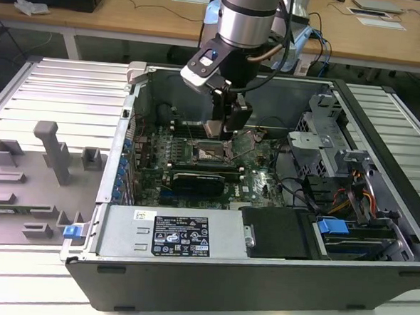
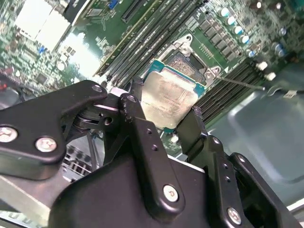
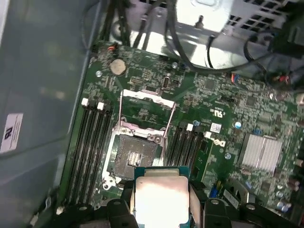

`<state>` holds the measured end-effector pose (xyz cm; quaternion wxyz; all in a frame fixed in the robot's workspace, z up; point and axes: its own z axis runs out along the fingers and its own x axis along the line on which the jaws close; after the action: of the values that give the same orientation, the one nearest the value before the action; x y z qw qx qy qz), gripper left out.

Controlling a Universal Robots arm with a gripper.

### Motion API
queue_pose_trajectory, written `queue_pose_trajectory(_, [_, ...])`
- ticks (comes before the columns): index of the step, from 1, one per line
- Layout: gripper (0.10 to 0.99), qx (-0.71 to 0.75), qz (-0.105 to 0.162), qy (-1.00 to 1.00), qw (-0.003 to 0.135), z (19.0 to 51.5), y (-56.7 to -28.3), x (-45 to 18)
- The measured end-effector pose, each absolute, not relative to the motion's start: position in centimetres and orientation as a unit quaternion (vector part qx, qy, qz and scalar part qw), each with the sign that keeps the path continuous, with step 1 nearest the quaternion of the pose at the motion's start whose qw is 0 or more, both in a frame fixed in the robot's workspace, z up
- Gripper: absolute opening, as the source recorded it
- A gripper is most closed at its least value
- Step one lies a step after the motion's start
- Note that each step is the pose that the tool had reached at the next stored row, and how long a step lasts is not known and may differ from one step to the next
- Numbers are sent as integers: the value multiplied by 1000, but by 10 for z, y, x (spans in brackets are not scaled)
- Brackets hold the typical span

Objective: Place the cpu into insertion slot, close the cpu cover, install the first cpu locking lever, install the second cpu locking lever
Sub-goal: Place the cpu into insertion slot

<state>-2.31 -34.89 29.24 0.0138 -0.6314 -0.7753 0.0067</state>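
Silvery cpu [image 2: 168,97] in gripper [image 2: 166,104], jaws apparently snug.

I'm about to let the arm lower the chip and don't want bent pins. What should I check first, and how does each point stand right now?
1. Grip on the cpu: ok. The gripper is shut on two opposite edges of it.
2. Empty insertion slot: ok. Its contact field lies bare in the first wrist view.
3. Open cpu cover: ok. It is swung up, away from the insertion slot.
4. Gap between cpu and insertion slot: ok. The cpu is held apart from it, not seated.
5. Corner and notch match of cpu to insertion slot: cannot tell.
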Motion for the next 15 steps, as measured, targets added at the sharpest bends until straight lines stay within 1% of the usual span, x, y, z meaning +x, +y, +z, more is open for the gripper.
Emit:
queue_pose_trajectory(9, [541, -692, 5, -722, 14, 288, -349, -23])
queue_pose_trajectory(12, [541, -697, 0, -717, 16, 287, -349, -24])
queue_pose_trajectory(15, [541, -697, -9, -717, 8, 285, -349, -31])
